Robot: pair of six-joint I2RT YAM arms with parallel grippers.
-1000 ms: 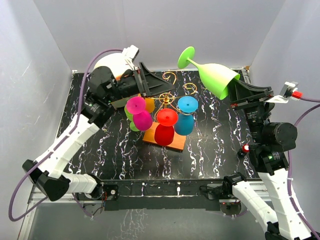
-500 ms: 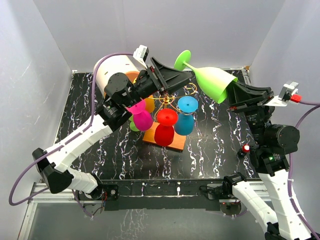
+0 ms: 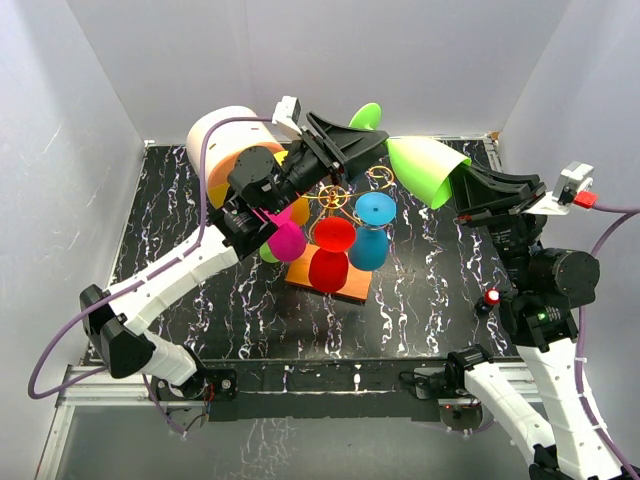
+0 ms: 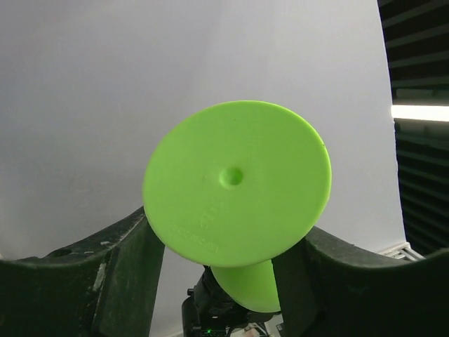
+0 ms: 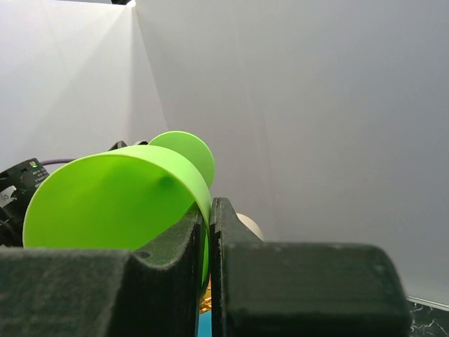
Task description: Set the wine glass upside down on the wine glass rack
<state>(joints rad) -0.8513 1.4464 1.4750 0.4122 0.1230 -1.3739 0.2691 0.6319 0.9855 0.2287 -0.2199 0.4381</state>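
Observation:
A light green wine glass (image 3: pixel 425 168) is held in the air on its side above the back of the table. My right gripper (image 3: pixel 462 180) is shut on the bowl's rim (image 5: pixel 112 203), one finger inside and one outside. The glass's foot (image 3: pixel 366 116) points left. My left gripper (image 3: pixel 372 142) has reached in behind the foot (image 4: pixel 237 182), its fingers (image 4: pixel 126 267) standing on either side of the stem with a gap still showing on one side. The wine glass rack (image 3: pixel 340 195), gold wire on an orange base (image 3: pixel 352 288), stands below.
Coloured glasses hang upside down on the rack: pink (image 3: pixel 285 238), red (image 3: pixel 330 265), blue (image 3: pixel 372 245) and orange (image 3: pixel 298 210). A cream-and-orange drum box (image 3: pixel 225 135) sits at the back left. White walls close in behind and beside.
My left arm has swung up and right from beside the rack to the glass's foot, and its jaws have narrowed around the stem. The right gripper has kept its hold.

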